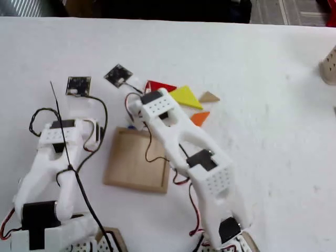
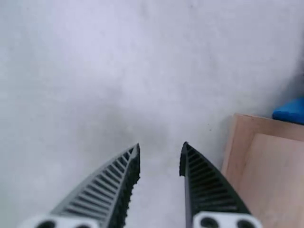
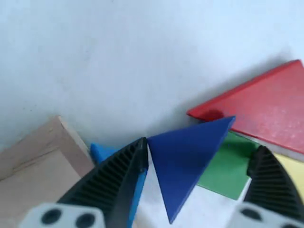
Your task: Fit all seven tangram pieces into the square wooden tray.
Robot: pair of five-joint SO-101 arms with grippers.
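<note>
- The right gripper (image 3: 200, 148) is spread wide, with the dark blue triangle (image 3: 185, 156) between its fingers.
- The left gripper (image 2: 160, 146) is slightly parted over the table (image 2: 95, 71), just beside the tray (image 1: 134, 157).
- In the high view the tray lies left of centre, with the red triangle (image 1: 160, 85), yellow triangle (image 1: 186, 97) and orange piece (image 1: 199, 118) to its upper right.

Bright, even light from above, with short, soft shadows.

In the high view the white table (image 1: 262, 68) is strongly lit and nearly washed out toward its far side, while the room behind it is dark. The tray (image 1: 131, 160) throws a thin dark shadow along its near edge. The left arm (image 1: 52, 157) and right arm (image 1: 194, 152) leave only faint grey shadows. In the left wrist view the table dims to grey beside the tray. In the right wrist view the red piece (image 3: 266, 104) casts a soft shadow on the table, and the blue triangle (image 3: 185, 156) shades the green piece (image 3: 228, 171).
</note>
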